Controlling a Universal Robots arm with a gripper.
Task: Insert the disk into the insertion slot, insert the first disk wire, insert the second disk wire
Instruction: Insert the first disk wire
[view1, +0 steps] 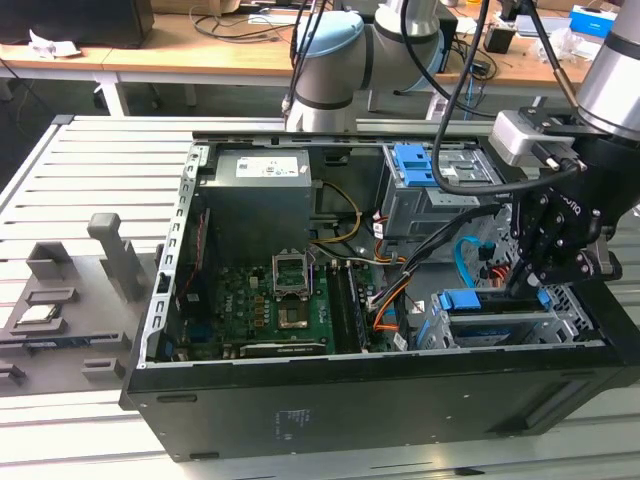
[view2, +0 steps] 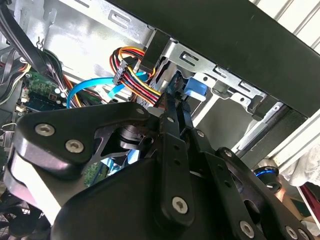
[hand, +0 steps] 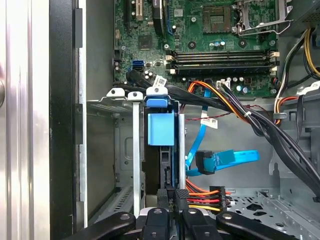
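The disk (hand: 165, 167), dark with a blue carrier (hand: 161, 127), lies between the metal rails of the insertion slot (hand: 136, 150), the low grey cage (view1: 560, 318) at the case's front on the exterior view's right. My gripper (hand: 174, 194) is shut, its tips against the disk's near end (view2: 178, 106), with nothing between the fingers. The first disk wire (hand: 207, 192), a red-orange-black bundle with a dark plug (view2: 120, 75), hangs loose beside the cage. The second disk wire (hand: 227, 159), light blue and flat, lies unplugged with its plug (hand: 205, 162) free (view2: 82, 90).
The motherboard (hand: 210, 45) fills the case floor beyond the cage. Thick black cable bundles (hand: 260, 125) cross next to the slot. A taller grey bay with a blue latch (view1: 415, 165) stands behind. The black case wall (hand: 62, 115) borders the cage.
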